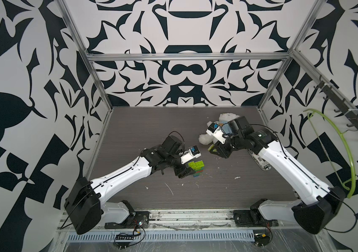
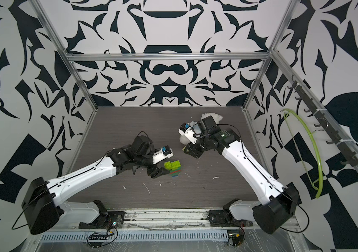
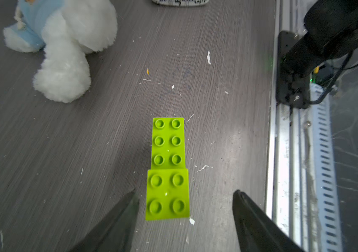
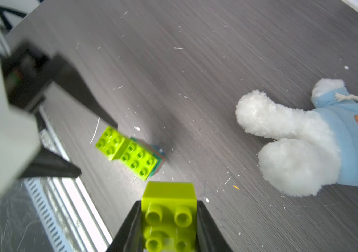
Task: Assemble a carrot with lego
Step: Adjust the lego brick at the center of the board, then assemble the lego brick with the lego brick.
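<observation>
Left gripper [image 3: 185, 193]: jaws apart, flanking the carrot [image 1: 197, 167] top
Right gripper [image 4: 169, 203]: clamped on lime brick [image 4: 169, 193]
Can [image 1: 261, 163] label: black print — unreadable

Clock face centred on the carrot [image 1: 197, 168] in a top view, 12 o'clock at the far edge of the table [image 1: 147, 131].

Blocked at 9 o'clock by the left gripper [image 1: 184, 173], spread-jawed and just beside the stack.

Blocked at 1 o'clock by the right gripper [image 1: 214, 150], clamped on a lime-green brick [image 4: 169, 196] and apart from the stack, with a teddy bear [image 1: 204, 138] just behind.

Blocked at 3 o'clock, well apart, by a printed can [image 1: 261, 163] lying under the right arm [image 1: 282, 161].

Open from 10 to 12 o'clock, bare tabletop. Open from 4 to 7 o'clock, nothing but white flecks [image 1: 169, 188]. Narrow passage between the two grippers, near 12 o'clock.
</observation>
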Robot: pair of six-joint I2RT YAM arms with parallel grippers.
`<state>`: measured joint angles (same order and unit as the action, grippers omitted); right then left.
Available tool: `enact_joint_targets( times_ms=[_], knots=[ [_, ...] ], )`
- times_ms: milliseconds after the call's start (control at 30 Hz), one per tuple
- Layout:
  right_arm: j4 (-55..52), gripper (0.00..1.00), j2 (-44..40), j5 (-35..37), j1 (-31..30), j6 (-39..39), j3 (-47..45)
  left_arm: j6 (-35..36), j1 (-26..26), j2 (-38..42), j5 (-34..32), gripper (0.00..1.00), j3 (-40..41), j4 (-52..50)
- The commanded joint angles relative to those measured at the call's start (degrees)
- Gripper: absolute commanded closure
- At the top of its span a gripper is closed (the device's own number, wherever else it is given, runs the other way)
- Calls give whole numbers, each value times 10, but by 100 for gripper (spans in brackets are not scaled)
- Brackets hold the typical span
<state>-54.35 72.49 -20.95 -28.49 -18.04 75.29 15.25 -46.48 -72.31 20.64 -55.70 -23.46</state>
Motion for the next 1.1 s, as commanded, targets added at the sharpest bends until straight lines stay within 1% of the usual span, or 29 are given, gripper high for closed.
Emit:
enact_joint_targets(
  times_ms=[0, 100, 167, 200, 267, 367, 433, 567, 733, 900, 1067],
  knots=[
    [-62, 67, -22, -21, -17, -125, 2, -142, 47, 44, 53, 23, 9, 16],
    [-50, 68, -27, -25, -32, -181, -14, -242, 72, 30, 51, 26, 5, 16],
    [-60, 70, -11, -23, -44, -218, -10, -300, 79, 8, 51, 30, -5, 8],
    [-64, 71, -1, -22, -47, -231, -7, -326, 80, -2, 62, 31, -8, 6],
    [-77, 74, 16, -18, -48, -263, 2, -366, 80, -27, 79, 32, -13, 4],
    [-95, 76, 42, -3, -60, -303, 19, -419, 79, -30, 86, 35, -6, 5],
    [-90, 77, 48, -9, -62, -312, 21, -431, 80, -24, 90, 35, -1, -2],
    [-75, 79, 69, -4, -68, -332, 17, -449, 80, -15, 92, 31, 17, 6],
    [-47, 80, 97, -8, -78, -342, 13, -456, 79, -29, 112, 30, 36, 29],
    [-46, 82, 126, -6, -83, -367, 25, -466, 81, -52, 141, 30, 37, 44],
    [-51, 83, 143, -18, -82, -380, 34, -470, 86, -55, 153, 30, 37, 48]
  ],
)
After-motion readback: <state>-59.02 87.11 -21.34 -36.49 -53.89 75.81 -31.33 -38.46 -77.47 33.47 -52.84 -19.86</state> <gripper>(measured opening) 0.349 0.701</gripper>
